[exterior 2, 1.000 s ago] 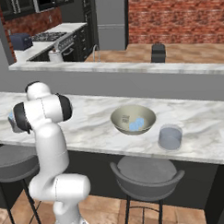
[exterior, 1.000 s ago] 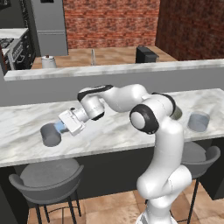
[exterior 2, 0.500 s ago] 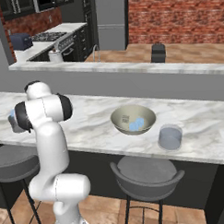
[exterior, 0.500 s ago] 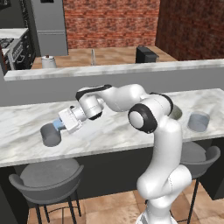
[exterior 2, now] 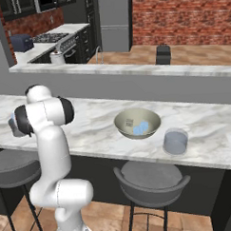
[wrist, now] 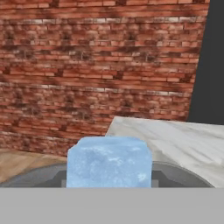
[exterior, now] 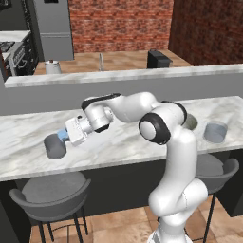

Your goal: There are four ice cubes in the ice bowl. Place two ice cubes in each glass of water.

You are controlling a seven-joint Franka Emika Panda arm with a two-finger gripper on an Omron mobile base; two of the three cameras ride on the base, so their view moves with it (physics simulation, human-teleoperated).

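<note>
Over the left end of the marble counter (exterior: 118, 142), the gripper (exterior: 63, 136) is closed partway on a pale-blue ice cube (wrist: 109, 162), just above the rim of the left glass (exterior: 55, 146). Well apart, the ice bowl (exterior 2: 137, 124) holds more cubes beside the second glass (exterior 2: 175, 141).

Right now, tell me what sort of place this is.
A rendered home kitchen, most likely. A long marble counter runs like a breakfast bar with grey stools tucked under it, a stove stands along the left wall, and a tall grey fridge stands against the brick.
</note>
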